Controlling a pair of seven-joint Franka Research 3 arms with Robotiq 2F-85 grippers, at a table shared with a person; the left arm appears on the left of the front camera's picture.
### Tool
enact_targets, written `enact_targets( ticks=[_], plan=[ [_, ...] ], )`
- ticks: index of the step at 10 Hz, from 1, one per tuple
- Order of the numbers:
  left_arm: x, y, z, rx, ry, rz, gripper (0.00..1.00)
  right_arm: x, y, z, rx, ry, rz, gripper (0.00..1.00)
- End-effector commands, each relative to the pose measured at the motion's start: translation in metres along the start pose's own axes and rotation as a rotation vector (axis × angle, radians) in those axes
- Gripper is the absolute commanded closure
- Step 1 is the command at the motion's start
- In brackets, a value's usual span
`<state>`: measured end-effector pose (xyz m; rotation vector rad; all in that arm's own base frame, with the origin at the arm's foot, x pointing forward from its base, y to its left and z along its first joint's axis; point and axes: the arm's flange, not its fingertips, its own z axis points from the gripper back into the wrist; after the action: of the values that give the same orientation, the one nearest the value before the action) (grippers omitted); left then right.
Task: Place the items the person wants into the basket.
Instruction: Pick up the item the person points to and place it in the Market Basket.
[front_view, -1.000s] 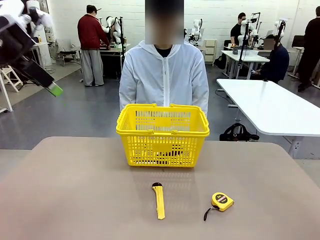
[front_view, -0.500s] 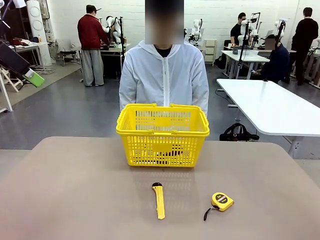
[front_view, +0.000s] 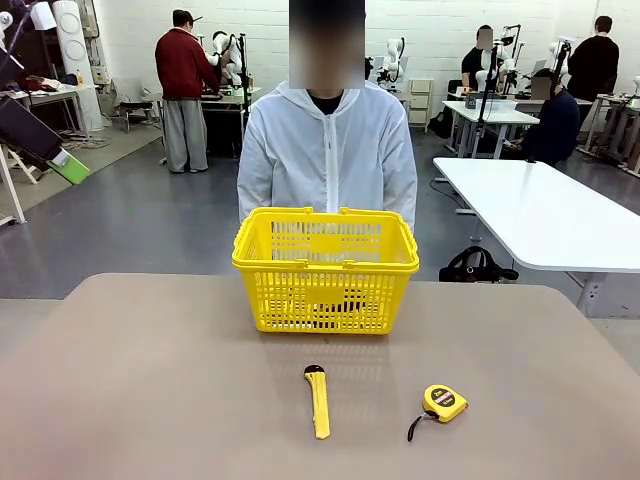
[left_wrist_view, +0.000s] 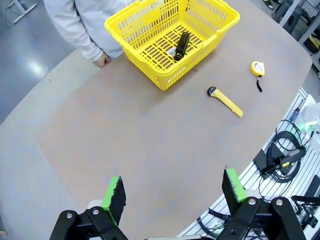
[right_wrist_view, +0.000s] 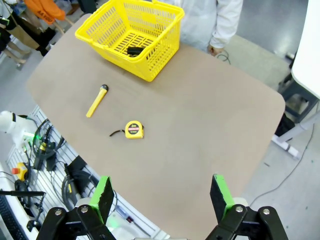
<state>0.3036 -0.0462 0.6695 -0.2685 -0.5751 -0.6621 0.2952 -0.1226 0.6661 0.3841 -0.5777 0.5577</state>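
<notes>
Black object lies in basket (front_view: 325, 270), frame centre; my hands (left_wrist_view: 172, 192) (right_wrist_view: 161, 196) released, high above bench (front_view: 150, 380); task looks done.

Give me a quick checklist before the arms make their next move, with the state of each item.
1. Left tool open and holding nothing: ok.
2. Right tool open and holding nothing: ok.
3. Both tools high above the table: ok.
4. One black object lying in the basket: ok.
5. Utility knife and tape measure left out on the table: ok.
6. Person's hand away from the basket: ok.
</notes>
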Motion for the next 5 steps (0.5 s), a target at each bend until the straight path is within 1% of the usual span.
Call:
enact_targets(
  ticks=[1,5],
  plan=[
    [-0.0003,-0.0014,0.0041,-0.007,-0.008,-0.007,0.0,-0.0006,-0.0006,-0.0006,0.009,-0.003,0.004,0.0],
    [-0.0003,-0.0014,0.0041,-0.007,-0.008,-0.007,0.0,-0.0006,-0.0006,-0.0006,0.009,-0.003,0.004,0.0]
  ],
)
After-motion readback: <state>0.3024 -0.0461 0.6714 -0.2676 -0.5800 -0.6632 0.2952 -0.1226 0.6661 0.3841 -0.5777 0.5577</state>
